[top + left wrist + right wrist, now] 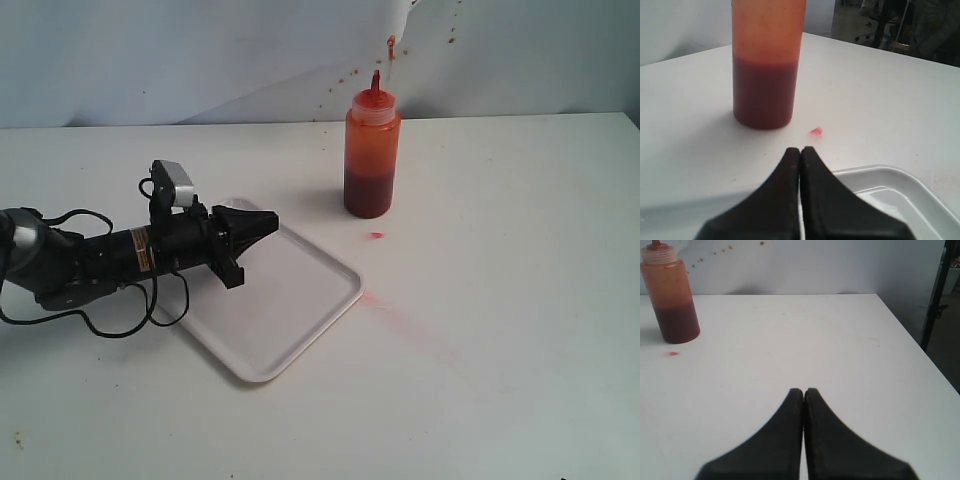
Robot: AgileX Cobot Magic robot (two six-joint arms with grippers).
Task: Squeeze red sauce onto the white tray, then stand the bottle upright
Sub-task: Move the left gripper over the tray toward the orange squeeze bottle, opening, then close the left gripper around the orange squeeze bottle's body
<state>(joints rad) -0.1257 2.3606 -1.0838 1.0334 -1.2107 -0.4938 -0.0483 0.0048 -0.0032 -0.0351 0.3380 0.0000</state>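
Observation:
The bottle [372,150] [767,65] [671,297] stands upright on the table, orange-red above and darker red in its lower part, with a red nozzle cap. The white tray [290,300] [900,192] lies in front of it to the left. One small blob of red sauce [376,235] [815,131] [672,354] sits on the table between bottle and tray. My left gripper [272,222] [800,150] is shut and empty, low over the tray's far corner, pointing at the bottle. My right gripper [803,391] is shut and empty over bare table, outside the exterior view.
A faint pink smear [405,320] runs across the table right of the tray. Red splatter [390,45] marks the wall behind the bottle. The left arm and its cable [90,265] lie along the tray's left side. The table's right edge [920,347] is near.

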